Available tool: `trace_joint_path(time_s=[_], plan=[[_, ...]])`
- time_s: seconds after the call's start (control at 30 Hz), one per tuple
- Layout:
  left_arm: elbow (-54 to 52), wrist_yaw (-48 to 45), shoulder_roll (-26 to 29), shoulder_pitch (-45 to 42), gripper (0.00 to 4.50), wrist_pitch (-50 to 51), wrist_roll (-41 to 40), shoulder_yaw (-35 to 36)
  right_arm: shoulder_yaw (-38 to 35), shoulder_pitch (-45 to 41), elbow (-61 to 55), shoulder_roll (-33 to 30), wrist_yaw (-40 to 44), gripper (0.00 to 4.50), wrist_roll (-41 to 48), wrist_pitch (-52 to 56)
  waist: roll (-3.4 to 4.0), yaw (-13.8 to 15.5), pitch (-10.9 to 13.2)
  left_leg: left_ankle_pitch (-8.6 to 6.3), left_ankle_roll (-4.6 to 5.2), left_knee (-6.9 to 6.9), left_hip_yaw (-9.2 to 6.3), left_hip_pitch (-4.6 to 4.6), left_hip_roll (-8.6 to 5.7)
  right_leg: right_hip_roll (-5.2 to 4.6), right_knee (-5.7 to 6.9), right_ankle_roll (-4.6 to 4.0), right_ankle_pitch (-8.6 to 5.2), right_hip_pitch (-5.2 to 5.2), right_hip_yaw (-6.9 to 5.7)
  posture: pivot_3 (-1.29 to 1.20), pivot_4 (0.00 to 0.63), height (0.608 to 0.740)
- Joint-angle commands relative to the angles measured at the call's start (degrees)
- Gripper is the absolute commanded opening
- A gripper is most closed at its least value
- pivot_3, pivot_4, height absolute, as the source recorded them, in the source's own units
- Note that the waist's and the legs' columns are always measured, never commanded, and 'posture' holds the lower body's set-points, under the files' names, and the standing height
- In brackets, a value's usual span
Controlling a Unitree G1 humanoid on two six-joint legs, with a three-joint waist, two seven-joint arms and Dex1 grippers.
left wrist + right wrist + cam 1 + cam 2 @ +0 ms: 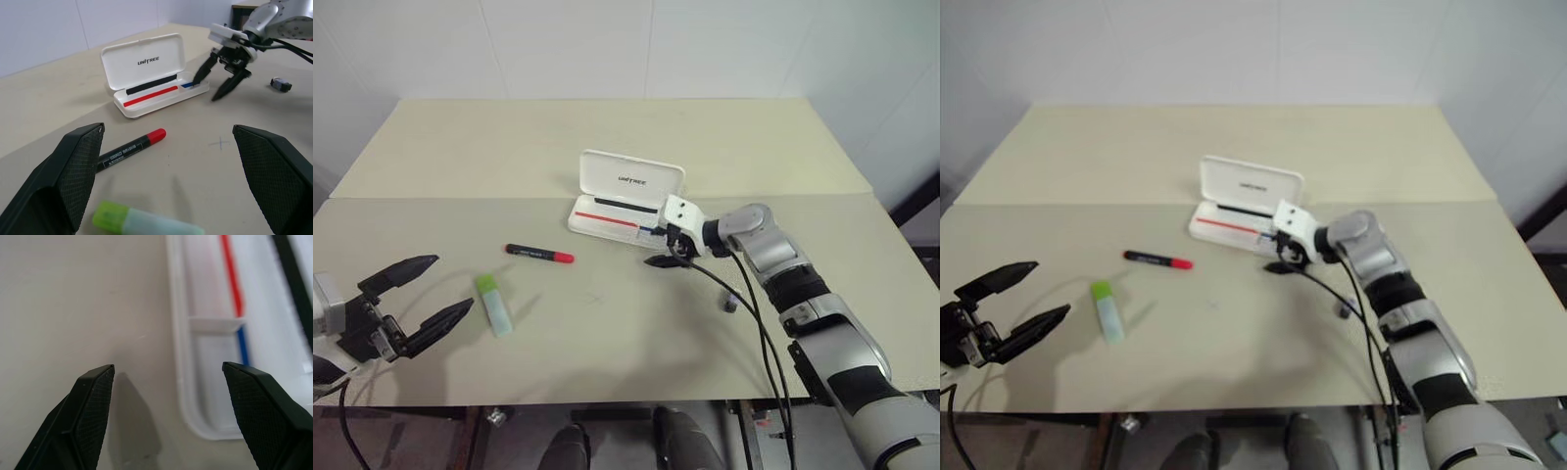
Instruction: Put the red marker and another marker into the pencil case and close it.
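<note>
White and hard, the pencil case [628, 201] sits open near the middle of the tabletop [607, 147]. Its lid stands up at the back and has small dark letters on it. Inside the bottom half I can see a red stripe, a short blue stripe and a black strip behind them. I see no pens in it.

The red marker [539, 254] lies flat on the tabletop, in front of the case and off to my left side. Its red end points toward the right. It is near the case but not touching it.

The green highlighter [493, 305] lies closer to me than the red marker, a bit more to the left. Its bright green cap points away from me. The two pens are near each other but apart.

My right gripper [668, 253] is at the right end of the case, pointing down. Its jaws are wide apart and hold nothing. One finger is over the blue end of the case and the other is over the bare tabletop just beside it.

My left gripper [423, 289] hangs at the left edge, its fingertips close to the green highlighter. Its jaws are wide apart too, and empty.

A small dark grey stub [731, 301] lies on the tabletop to the right, beside my right arm.
</note>
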Motion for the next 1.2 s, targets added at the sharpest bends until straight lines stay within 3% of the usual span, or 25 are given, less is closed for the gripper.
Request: trace_joint_path(time_s=[0.03, 0.1, 0.23, 0.5, 0.7, 1.07, 1.2], plan=[[-1.7, 0.4, 0.4, -0.6, 4.47, -0.9, -1.1, 0.9, 1.2, -0.5, -0.9, 0.5, 0.9, 4.5, -1.3, 0.3, -0.02, -0.2, 0.0, 0.0, 0.0, 0.0, 0.0, 0.01, 0.0, 0.0, 0.02, 0.0, 0.0, 0.0, 0.0, 0.0, 0.15, 0.74], [-1.6, 0.4, 0.4, -0.8, 4.47, -0.9, -1.0, 0.8, 1.6, -1.4, 0.9, 1.5, 0.3, 4.5, -2.0, 0.6, -0.02, -0.3, 0.0, 0.0, 0.0, 0.0, -0.01, 0.02, 0.0, 0.02, 0.03, 0.0, 0.0, 0.0, 0.0, 0.0, 0.15, 0.74], [-1.5, 0.4, 0.3, -1.0, 4.5, -1.1, -0.8, 0.7, 2.0, -4.7, 6.8, 3.7, -2.9, 3.58, -4.3, 1.3, -0.07, -0.6, 0.0, 0.01, -0.01, 0.01, 0.0, 0.07, 0.01, 0.03, 0.07, 0.0, 0.0, 0.01, 0.02, 0.0, 0.15, 0.74], [-1.7, 1.0, 0.2, -1.3, 4.5, -1.2, -0.8, 0.7, 0.2, -9.8, 13.4, 5.2, -6.5, 0.72, -5.5, -0.2, -0.06, -0.5, 0.0, 0.11, -0.09, 0.01, -0.02, 0.21, 0.0, 0.02, 0.13, -0.32, -0.15, 0.14, 0.02, 0.0, 0.15, 0.74], [-2.0, 1.8, -0.8, -2.1, 4.5, -1.5, -0.9, -1.5, -3.3, -8.9, 8.6, 3.0, -6.6, 0.63, -2.9, -2.8, -0.05, -0.2, 0.0, 0.1, -0.1, 0.0, -0.04, 0.15, -0.01, 0.01, 0.09, -0.12, -0.05, 0.12, 0.01, 0.0, 0.15, 0.74], [3.5, -2.4, -1.1, -5.7, 4.5, -2.7, -2.4, -3.5, -5.2, 10.1, -32.5, -11.5, 11.3, 0.63, 8.9, 6.8, -0.02, -0.2, 0.0, 0.01, -0.14, -0.09, -0.1, -0.03, 0.0, 0.0, 0.02, 0.09, -0.1, 0.0, -0.06, 0.0, 0.15, 0.74], [7.8, -6.6, 0.0, -6.7, 4.5, -2.8, -2.7, -3.8, -2.8, 17.6, -41.5, -18.9, 16.0, 0.63, 7.8, 2.9, -0.03, 0.1, 0.0, 0.01, -0.13, -0.07, -0.1, 0.03, 0.0, 0.01, 0.05, 0.04, -0.14, 0.02, -0.08, 0.0, 0.15, 0.74]])
